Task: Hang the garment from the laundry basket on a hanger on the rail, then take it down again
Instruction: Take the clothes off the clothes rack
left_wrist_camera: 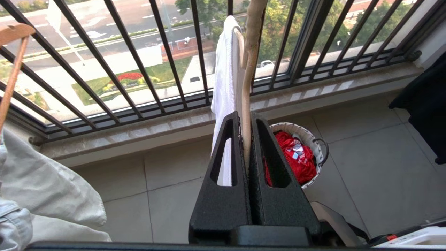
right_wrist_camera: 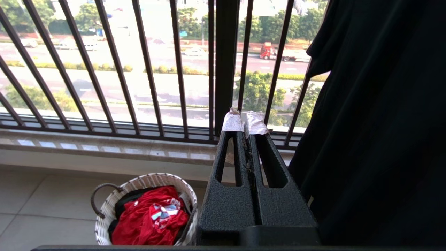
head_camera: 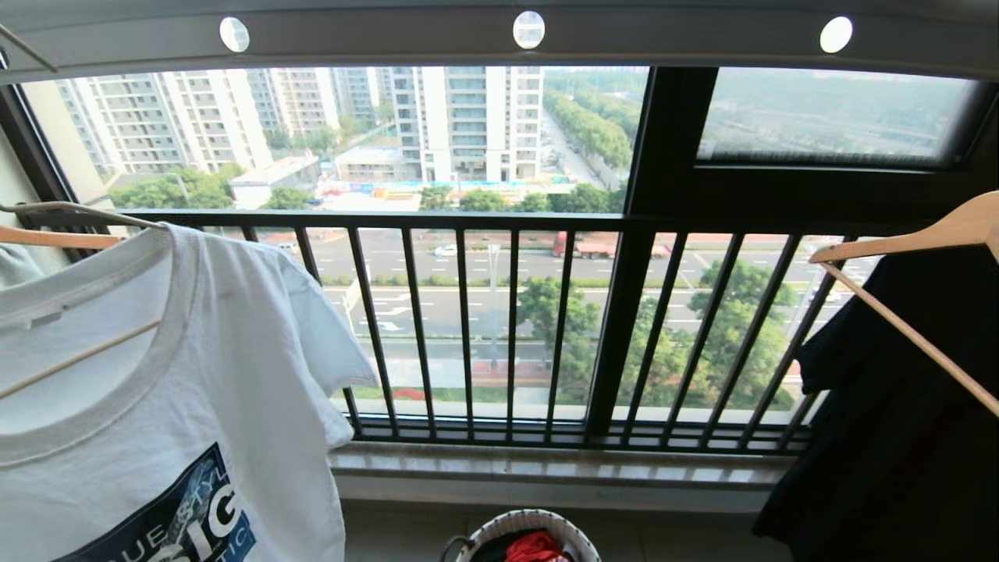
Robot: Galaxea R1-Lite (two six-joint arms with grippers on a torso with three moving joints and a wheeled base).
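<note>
Closest, left gripper (left_wrist_camera: pixel 245 118): the two black fingers are seen pressed narrow on a thin cream rod, the hanger (left_wrist_camera: pixel 248 66), which is clamped between them in the middle of the left wrist view.
Right gripper (right_wrist_camera: pixel 244 122): the tape-tipped fingers are shut together with nothing held, at the centre of the right wrist view, just beside a black garment (right_wrist_camera: pixel 376 122).
Garment (head_camera: pixel 234 351): the white T-shirt is spread across the lower left of the head view, with its ribbed neck open and the dark blue chest print cut off by the bottom edge; in the left wrist view it is seen edge-on as a white strip touching the held rod.
Hanger in the head view: a cream bar is visible through the neck opening at the left; the hook cannot be seen.
Wooden hanger (head_camera: pixel 47 236): shown at the left edge, just above the shirt's shoulder.
Denim piece (left_wrist_camera: pixel 45 188): a pale fold is found at the lower left of the left wrist view.
Rail (head_camera: pixel 390 35): the grey bar with round holes is stretched across the top of the head view.
Laundry basket (head_camera: pixel 531 519): placed on the tiled floor at the bottom centre, below the sill, with a red garment (right_wrist_camera: pixel 150 216) held inside.
Window railing (head_camera: pixel 511 328): black bars are set across the middle, with road and trees beyond.
</note>
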